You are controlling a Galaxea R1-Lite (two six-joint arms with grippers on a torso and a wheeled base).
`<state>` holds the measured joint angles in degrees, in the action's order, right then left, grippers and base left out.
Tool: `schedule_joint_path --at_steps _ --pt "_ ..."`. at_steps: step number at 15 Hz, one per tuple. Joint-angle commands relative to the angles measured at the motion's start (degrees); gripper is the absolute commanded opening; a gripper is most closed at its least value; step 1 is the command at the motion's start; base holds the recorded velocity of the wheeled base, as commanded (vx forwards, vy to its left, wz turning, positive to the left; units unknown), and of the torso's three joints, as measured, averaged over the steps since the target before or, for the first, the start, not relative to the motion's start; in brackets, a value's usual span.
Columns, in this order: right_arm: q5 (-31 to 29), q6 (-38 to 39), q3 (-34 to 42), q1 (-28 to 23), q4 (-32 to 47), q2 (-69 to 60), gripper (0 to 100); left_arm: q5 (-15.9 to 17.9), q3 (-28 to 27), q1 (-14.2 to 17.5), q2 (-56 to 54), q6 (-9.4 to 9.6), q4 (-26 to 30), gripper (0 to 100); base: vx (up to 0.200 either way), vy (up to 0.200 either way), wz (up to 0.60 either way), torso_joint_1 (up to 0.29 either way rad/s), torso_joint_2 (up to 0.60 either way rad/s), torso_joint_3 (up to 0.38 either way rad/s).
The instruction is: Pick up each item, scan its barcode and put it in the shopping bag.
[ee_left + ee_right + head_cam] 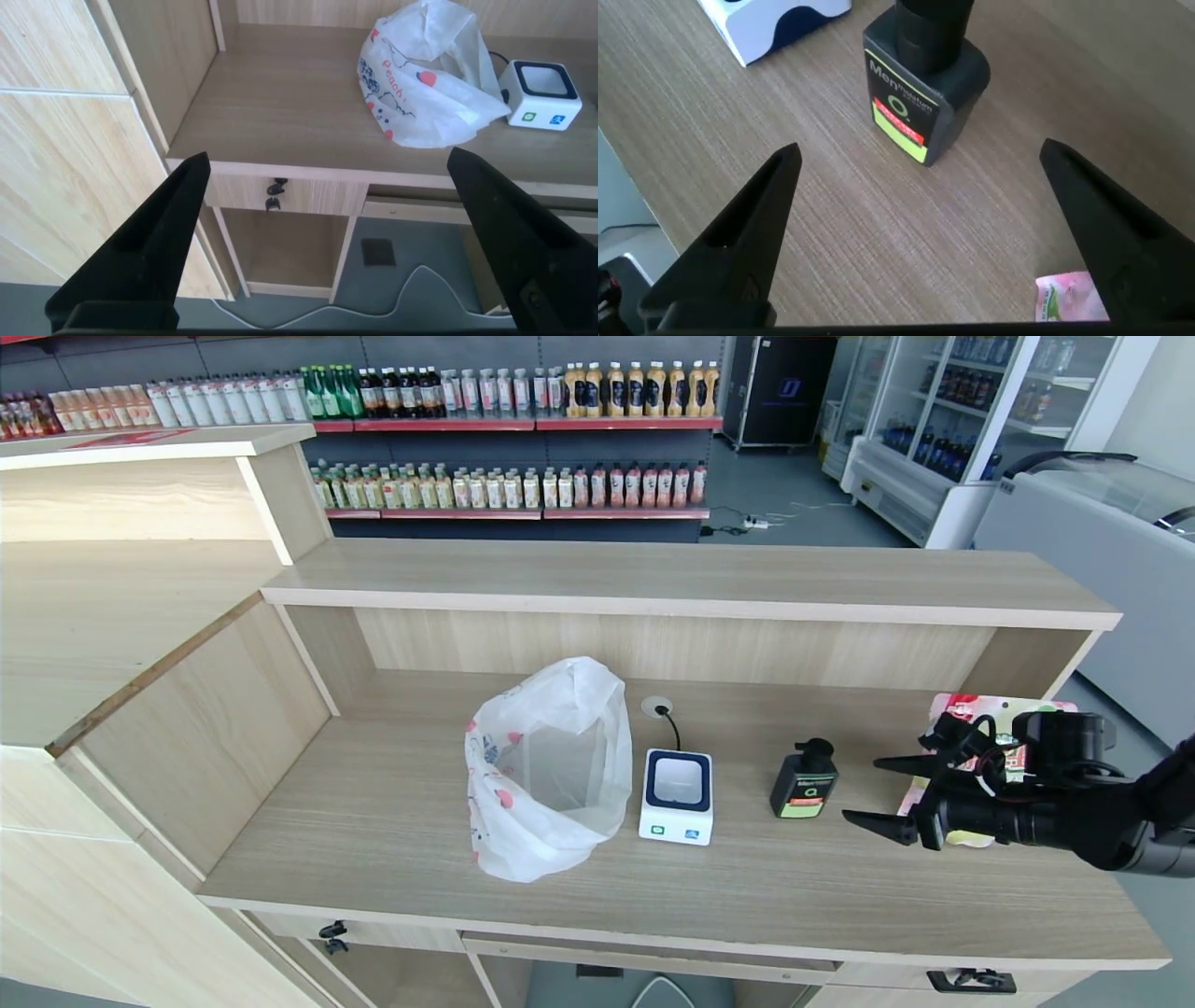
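Right gripper (864, 791): wide, empty, near upright dark bottle (803, 784).
Left gripper (327, 161): wide, empty, off the counter (280, 103) front.
Pouch (971, 709): partly hidden, possibly snacks.

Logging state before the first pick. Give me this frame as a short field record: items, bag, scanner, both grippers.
shopping bag: white, standing open on the counter, left of the scanner
scanner: white, window up, between bag and bottle
bottle: dark pump bottle, upright, not gripped
pouch: colourful, at the counter's right end, partly behind the right arm
right gripper: open, empty, just right of the bottle
left gripper: open, empty, out in front of the counter's left end
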<state>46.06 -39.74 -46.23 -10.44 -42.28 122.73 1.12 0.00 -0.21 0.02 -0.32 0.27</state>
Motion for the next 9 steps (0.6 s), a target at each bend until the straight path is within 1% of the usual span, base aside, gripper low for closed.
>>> schedule_joint_path --at_steps 1,3,9 --pt "0.79 -1.3 -3.17 0.77 -0.09 3.56 100 0.02 0.0 0.03 0.06 -0.03 0.0 100 0.0 0.0 0.0 0.0 0.0 0.0" --pt "0.97 -2.27 -4.57 2.09 -0.17 4.53 100 0.02 0.0 0.03 0.06 -0.03 0.0 100 0.0 0.0 0.0 0.0 0.0 0.0" --pt "1.93 -3.33 -6.24 5.51 -5.62 9.8 100 0.02 0.0 0.03 0.06 -0.03 0.0 100 0.0 0.0 0.0 0.0 0.0 0.0"
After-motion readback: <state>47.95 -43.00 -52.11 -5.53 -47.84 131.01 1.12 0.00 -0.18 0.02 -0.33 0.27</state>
